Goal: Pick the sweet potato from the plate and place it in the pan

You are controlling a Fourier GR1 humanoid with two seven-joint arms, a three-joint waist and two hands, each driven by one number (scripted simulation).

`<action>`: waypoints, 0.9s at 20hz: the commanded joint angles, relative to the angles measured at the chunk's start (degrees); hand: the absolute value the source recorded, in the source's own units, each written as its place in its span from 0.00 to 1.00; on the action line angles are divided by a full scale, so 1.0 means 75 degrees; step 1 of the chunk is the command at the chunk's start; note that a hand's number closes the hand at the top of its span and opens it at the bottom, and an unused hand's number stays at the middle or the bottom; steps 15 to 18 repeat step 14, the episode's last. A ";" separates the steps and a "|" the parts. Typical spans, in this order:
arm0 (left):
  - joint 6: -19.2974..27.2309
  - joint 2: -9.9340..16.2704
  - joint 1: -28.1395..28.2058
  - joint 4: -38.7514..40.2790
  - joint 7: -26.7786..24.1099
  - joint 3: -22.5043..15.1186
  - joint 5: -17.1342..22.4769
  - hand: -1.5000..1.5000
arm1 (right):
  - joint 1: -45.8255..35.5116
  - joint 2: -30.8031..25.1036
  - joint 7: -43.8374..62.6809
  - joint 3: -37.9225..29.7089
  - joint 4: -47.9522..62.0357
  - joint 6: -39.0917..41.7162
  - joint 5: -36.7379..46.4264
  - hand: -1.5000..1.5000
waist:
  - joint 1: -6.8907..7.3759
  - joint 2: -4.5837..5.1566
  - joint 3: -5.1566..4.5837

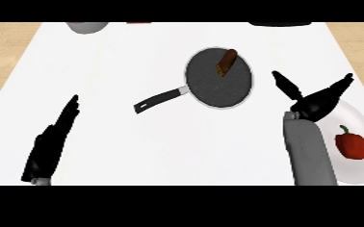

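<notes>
Two grey forearms are seen entering from the lower edge of the head view, each ending in a black hand. On the near left, the left hand (50, 142) is held open and still over the white counter top (142, 139), its straight fingers pointing up and slightly to the right, with nothing in it. On the near right, the right hand (313, 101) is spread open above the left rim of a round white plate (340, 173); the thumb is angled up to the left and the fingers up to the right, and nothing is held between them. On the bare plate, beside the right forearm, a red bell pepper with a short green stem (349, 143) is left lying.

Farther back, near the middle of the counter, a round dark speckled frying pan with a pale metal rim (219, 79) is set down, its black handle (160, 100) pointing down and to the left. A long reddish-brown sweet potato (227, 61) is seen inside the pan, in its upper part, one end leaning against or over the far rim and the other resting on the pan's floor. The sweet potato is well apart from both hands.

Along the far edge, a grey rounded vessel (87, 27) is cut off at the upper left, and a dark object (280, 24) is cut off at the upper right. Light wood flooring is visible past both sides of the counter.
</notes>
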 commanded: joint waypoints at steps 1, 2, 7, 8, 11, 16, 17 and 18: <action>-0.0033 0.0049 0.0206 -0.0109 -0.0047 0.0143 0.0030 0.50 | 0.1870 0.0020 0.0213 0.0746 -0.1998 0.0181 -0.0190 0.00 | -0.0106 -0.0027 -0.0007; -0.0007 0.0070 -0.0023 -0.0364 0.0428 0.0137 0.0014 0.50 | 0.2417 0.0020 0.0280 0.1198 -0.2254 -0.0088 -0.0366 0.00 | -0.0084 -0.0020 -0.0001; 0.0059 -0.0181 -0.0106 -0.0015 0.0212 -0.0060 -0.0271 0.50 | 0.4452 0.0020 0.1037 0.2252 -0.4605 0.0101 0.0154 0.00 | -0.0027 0.0033 -0.0006; 0.0014 -0.0150 0.0542 -0.0287 -0.0240 -0.0025 -0.0171 0.50 | 0.5032 0.0020 0.0840 0.1724 -0.5222 0.0729 0.0021 0.00 | -0.0049 0.0013 -0.0008; -0.0054 -0.0234 -0.0402 0.0431 -0.0162 0.0172 -0.0130 0.50 | 0.6087 0.0020 0.0631 0.2228 -0.6000 0.0779 -0.0390 0.00 | -0.0026 0.0054 0.0001; -0.0102 -0.0258 -0.0024 0.0207 -0.0208 0.0195 -0.0192 0.50 | 0.6792 0.0002 0.0831 0.2163 -0.7003 0.1238 -0.0280 0.00 | 0.0035 0.0059 0.0001; -0.0102 -0.0258 -0.0024 0.0207 -0.0208 0.0195 -0.0192 0.50 | 0.6792 0.0002 0.0831 0.2163 -0.7003 0.1238 -0.0280 0.00 | 0.0035 0.0059 0.0001; -0.0102 -0.0258 -0.0024 0.0207 -0.0208 0.0195 -0.0192 0.50 | 0.6792 0.0002 0.0831 0.2163 -0.7003 0.1238 -0.0280 0.00 | 0.0035 0.0059 0.0001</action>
